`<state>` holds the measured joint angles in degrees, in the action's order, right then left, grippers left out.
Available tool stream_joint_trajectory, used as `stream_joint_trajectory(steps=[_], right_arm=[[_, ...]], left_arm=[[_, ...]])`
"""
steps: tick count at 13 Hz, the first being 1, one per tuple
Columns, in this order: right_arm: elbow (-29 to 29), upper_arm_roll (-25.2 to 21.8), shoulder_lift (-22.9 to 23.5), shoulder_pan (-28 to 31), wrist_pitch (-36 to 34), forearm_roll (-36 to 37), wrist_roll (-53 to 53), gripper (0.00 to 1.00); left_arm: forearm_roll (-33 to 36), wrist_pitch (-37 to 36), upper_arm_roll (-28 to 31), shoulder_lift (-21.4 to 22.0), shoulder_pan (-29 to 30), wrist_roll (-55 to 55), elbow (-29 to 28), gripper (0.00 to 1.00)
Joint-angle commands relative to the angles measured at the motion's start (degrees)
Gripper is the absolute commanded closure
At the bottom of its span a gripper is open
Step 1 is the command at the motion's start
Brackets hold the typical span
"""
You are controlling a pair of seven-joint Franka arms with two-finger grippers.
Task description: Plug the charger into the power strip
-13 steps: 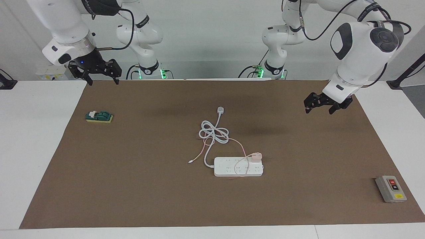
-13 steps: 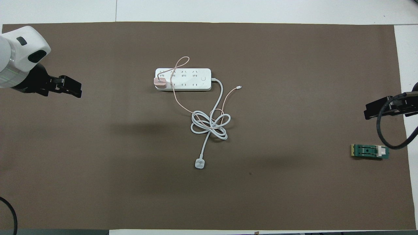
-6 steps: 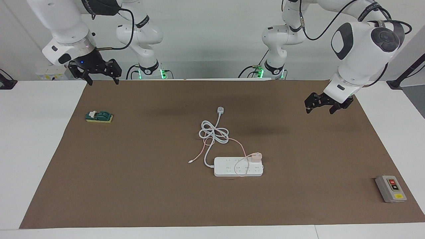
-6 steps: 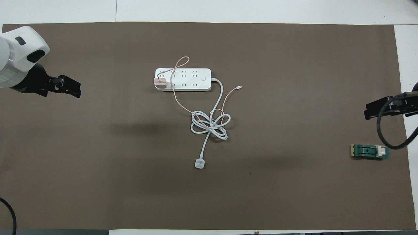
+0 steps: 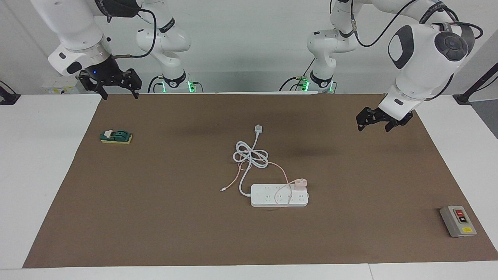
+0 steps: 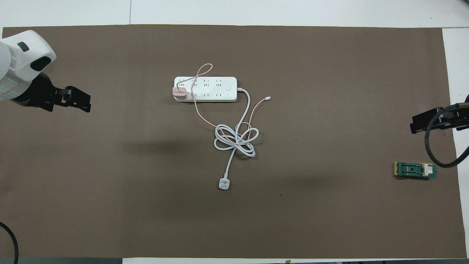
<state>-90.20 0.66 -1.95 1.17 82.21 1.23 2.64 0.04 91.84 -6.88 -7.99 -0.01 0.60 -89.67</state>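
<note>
Coiled white cord (image 5: 251, 155) beside power strip (image 5: 279, 195), charger (image 5: 300, 183) atop.

the facing camera sits high at the table's (image 5: 23, 163) 6 o'clock edge, looking toward the robots at 12. the overhead camera hangs above the robots' end, aimed steeply down. both stand well back and share the brown mat (image 6: 329, 220) (image 5: 350, 233).

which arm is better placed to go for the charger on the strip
Left, probably. The charger sits at the power strip's end toward the left arm, and the open left tool hangs over the mat on that side. The open right tool waits over the mat's right side.
</note>
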Motion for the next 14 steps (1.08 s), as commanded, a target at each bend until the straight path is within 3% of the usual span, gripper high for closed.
stream_joint_trajectory(steps=[1,7,10,14], right_arm=[[-0.85,0.48,-1.04,1.99,1.02,-0.96,-0.09,0.00],[-1.03,0.48,-1.30,2.17,0.84,-0.96,-0.09,0.00],[-1.12,0.39,-1.30,2.17,0.93,-0.96,-0.09,0.00],[-1.20,0.48,-1.30,2.17,0.93,-0.96,-0.09,0.00]], left_arm=[[-0.13,-1.66,0.81,0.70,-1.66,0.98,0.46,0.00],[0.04,-4.30,0.64,3.24,-2.11,2.30,-0.42,0.00],[0.04,-1.06,0.55,7.28,-1.93,2.12,-5.85,0.00],[-0.13,-0.25,0.90,6.32,-1.84,1.95,-4.73,0.00]])
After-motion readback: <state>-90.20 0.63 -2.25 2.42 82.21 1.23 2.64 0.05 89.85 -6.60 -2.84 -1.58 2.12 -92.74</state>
